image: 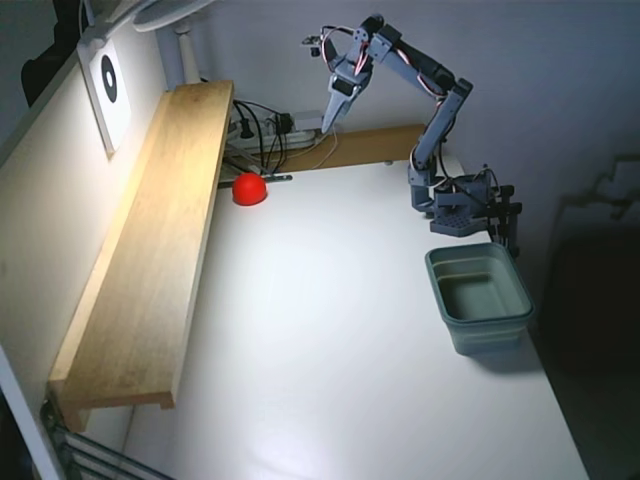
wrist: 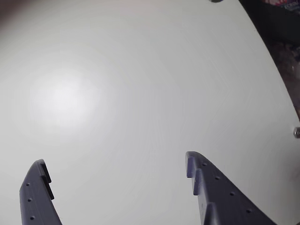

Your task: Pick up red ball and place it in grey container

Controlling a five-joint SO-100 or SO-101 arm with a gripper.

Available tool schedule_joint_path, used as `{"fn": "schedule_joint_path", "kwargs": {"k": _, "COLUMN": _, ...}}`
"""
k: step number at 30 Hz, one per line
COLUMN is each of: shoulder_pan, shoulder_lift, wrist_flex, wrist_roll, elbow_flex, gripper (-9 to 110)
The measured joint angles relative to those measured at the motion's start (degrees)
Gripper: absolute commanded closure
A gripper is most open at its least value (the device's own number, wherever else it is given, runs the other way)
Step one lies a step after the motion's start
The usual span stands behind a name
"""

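Observation:
The red ball (image: 249,189) rests on the white table at the back left, close to the end of the wooden shelf. A grey container (image: 480,297) stands empty near the table's right edge, just in front of the arm's base. My gripper (image: 329,120) hangs high in the air at the back, pointing down, to the right of the ball and well above it. In the wrist view my gripper (wrist: 115,161) is open, its two dark fingers (wrist: 206,187) wide apart over bare white table with nothing between them. Neither ball nor container shows in the wrist view.
A long wooden shelf (image: 150,240) runs along the left side. Cables and a power strip (image: 265,130) lie behind the ball. The arm's base (image: 462,205) is clamped at the right edge. A lamp stand (image: 186,50) rises at the back left.

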Motion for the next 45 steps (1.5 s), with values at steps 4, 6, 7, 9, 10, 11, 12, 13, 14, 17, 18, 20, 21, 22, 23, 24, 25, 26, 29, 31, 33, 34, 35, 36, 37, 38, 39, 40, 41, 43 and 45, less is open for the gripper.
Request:
{"fn": "schedule_joint_path", "kwargs": {"k": 4, "shoulder_pan": 0.26, "shoulder_lift": 0.0, "wrist_flex": 0.0, "wrist_roll": 0.0, "elbow_flex": 0.0, "gripper": 63}}
{"fn": "schedule_joint_path", "kwargs": {"k": 6, "shoulder_pan": -0.35, "shoulder_lift": 0.0, "wrist_flex": 0.0, "wrist_roll": 0.0, "elbow_flex": 0.0, "gripper": 63}}
{"fn": "schedule_joint_path", "kwargs": {"k": 7, "shoulder_pan": -0.35, "shoulder_lift": 0.0, "wrist_flex": 0.0, "wrist_roll": 0.0, "elbow_flex": 0.0, "gripper": 63}}
{"fn": "schedule_joint_path", "kwargs": {"k": 9, "shoulder_pan": -0.26, "shoulder_lift": 0.0, "wrist_flex": 0.0, "wrist_roll": 0.0, "elbow_flex": 0.0, "gripper": 63}}
{"fn": "schedule_joint_path", "kwargs": {"k": 10, "shoulder_pan": 0.0, "shoulder_lift": 0.0, "wrist_flex": 0.0, "wrist_roll": 0.0, "elbow_flex": 0.0, "gripper": 63}}
{"fn": "schedule_joint_path", "kwargs": {"k": 11, "shoulder_pan": 0.0, "shoulder_lift": 0.0, "wrist_flex": 0.0, "wrist_roll": 0.0, "elbow_flex": 0.0, "gripper": 63}}
{"fn": "schedule_joint_path", "kwargs": {"k": 12, "shoulder_pan": -0.09, "shoulder_lift": 0.0, "wrist_flex": 0.0, "wrist_roll": 0.0, "elbow_flex": 0.0, "gripper": 63}}
{"fn": "schedule_joint_path", "kwargs": {"k": 13, "shoulder_pan": -0.35, "shoulder_lift": 0.0, "wrist_flex": 0.0, "wrist_roll": 0.0, "elbow_flex": 0.0, "gripper": 63}}
{"fn": "schedule_joint_path", "kwargs": {"k": 14, "shoulder_pan": -0.35, "shoulder_lift": 0.0, "wrist_flex": 0.0, "wrist_roll": 0.0, "elbow_flex": 0.0, "gripper": 63}}
{"fn": "schedule_joint_path", "kwargs": {"k": 17, "shoulder_pan": -0.35, "shoulder_lift": 0.0, "wrist_flex": 0.0, "wrist_roll": 0.0, "elbow_flex": 0.18, "gripper": 63}}
{"fn": "schedule_joint_path", "kwargs": {"k": 18, "shoulder_pan": -0.35, "shoulder_lift": 0.53, "wrist_flex": 0.0, "wrist_roll": 0.0, "elbow_flex": 0.79, "gripper": 63}}
{"fn": "schedule_joint_path", "kwargs": {"k": 20, "shoulder_pan": -0.35, "shoulder_lift": 2.37, "wrist_flex": 0.0, "wrist_roll": 0.0, "elbow_flex": 3.69, "gripper": 63}}
{"fn": "schedule_joint_path", "kwargs": {"k": 21, "shoulder_pan": -0.35, "shoulder_lift": 3.43, "wrist_flex": -0.09, "wrist_roll": 0.0, "elbow_flex": 5.98, "gripper": 63}}
{"fn": "schedule_joint_path", "kwargs": {"k": 22, "shoulder_pan": -0.35, "shoulder_lift": 4.22, "wrist_flex": -1.14, "wrist_roll": 0.0, "elbow_flex": 8.26, "gripper": 63}}
{"fn": "schedule_joint_path", "kwargs": {"k": 23, "shoulder_pan": -0.35, "shoulder_lift": 4.57, "wrist_flex": -2.46, "wrist_roll": 0.0, "elbow_flex": 9.93, "gripper": 63}}
{"fn": "schedule_joint_path", "kwargs": {"k": 24, "shoulder_pan": -0.35, "shoulder_lift": 5.27, "wrist_flex": -3.52, "wrist_roll": 0.0, "elbow_flex": 11.43, "gripper": 63}}
{"fn": "schedule_joint_path", "kwargs": {"k": 25, "shoulder_pan": -0.35, "shoulder_lift": 6.24, "wrist_flex": -4.48, "wrist_roll": 0.0, "elbow_flex": 13.54, "gripper": 63}}
{"fn": "schedule_joint_path", "kwargs": {"k": 26, "shoulder_pan": -0.35, "shoulder_lift": 7.21, "wrist_flex": -5.45, "wrist_roll": 0.0, "elbow_flex": 15.64, "gripper": 63}}
{"fn": "schedule_joint_path", "kwargs": {"k": 29, "shoulder_pan": -0.35, "shoulder_lift": 9.4, "wrist_flex": -8.53, "wrist_roll": 0.0, "elbow_flex": 21.53, "gripper": 63}}
{"fn": "schedule_joint_path", "kwargs": {"k": 31, "shoulder_pan": -0.35, "shoulder_lift": 10.72, "wrist_flex": -11.25, "wrist_roll": 0.09, "elbow_flex": 25.14, "gripper": 63}}
{"fn": "schedule_joint_path", "kwargs": {"k": 33, "shoulder_pan": -0.35, "shoulder_lift": 12.3, "wrist_flex": -13.36, "wrist_roll": 0.09, "elbow_flex": 28.48, "gripper": 63}}
{"fn": "schedule_joint_path", "kwargs": {"k": 34, "shoulder_pan": -0.35, "shoulder_lift": 12.83, "wrist_flex": -14.41, "wrist_roll": 0.09, "elbow_flex": 30.41, "gripper": 63}}
{"fn": "schedule_joint_path", "kwargs": {"k": 35, "shoulder_pan": -0.35, "shoulder_lift": 13.45, "wrist_flex": -15.47, "wrist_roll": 0.09, "elbow_flex": 32.52, "gripper": 63}}
{"fn": "schedule_joint_path", "kwargs": {"k": 36, "shoulder_pan": -0.35, "shoulder_lift": 13.8, "wrist_flex": -16.88, "wrist_roll": 0.09, "elbow_flex": 34.54, "gripper": 63}}
{"fn": "schedule_joint_path", "kwargs": {"k": 37, "shoulder_pan": -0.35, "shoulder_lift": 14.41, "wrist_flex": -18.19, "wrist_roll": 0.09, "elbow_flex": 36.21, "gripper": 63}}
{"fn": "schedule_joint_path", "kwargs": {"k": 38, "shoulder_pan": -0.35, "shoulder_lift": 14.85, "wrist_flex": -19.34, "wrist_roll": 0.09, "elbow_flex": 37.62, "gripper": 63}}
{"fn": "schedule_joint_path", "kwargs": {"k": 39, "shoulder_pan": -0.35, "shoulder_lift": 15.47, "wrist_flex": -20.39, "wrist_roll": 0.09, "elbow_flex": 39.46, "gripper": 63}}
{"fn": "schedule_joint_path", "kwargs": {"k": 40, "shoulder_pan": -0.35, "shoulder_lift": 15.91, "wrist_flex": -21.45, "wrist_roll": 0.09, "elbow_flex": 41.04, "gripper": 63}}
{"fn": "schedule_joint_path", "kwargs": {"k": 41, "shoulder_pan": -0.35, "shoulder_lift": 16.44, "wrist_flex": -22.5, "wrist_roll": 0.09, "elbow_flex": 42.54, "gripper": 63}}
{"fn": "schedule_joint_path", "kwargs": {"k": 43, "shoulder_pan": -0.35, "shoulder_lift": 17.49, "wrist_flex": -25.22, "wrist_roll": 0.09, "elbow_flex": 45.53, "gripper": 63}}
{"fn": "schedule_joint_path", "kwargs": {"k": 45, "shoulder_pan": -0.35, "shoulder_lift": 18.11, "wrist_flex": -27.42, "wrist_roll": 0.09, "elbow_flex": 48.6, "gripper": 63}}
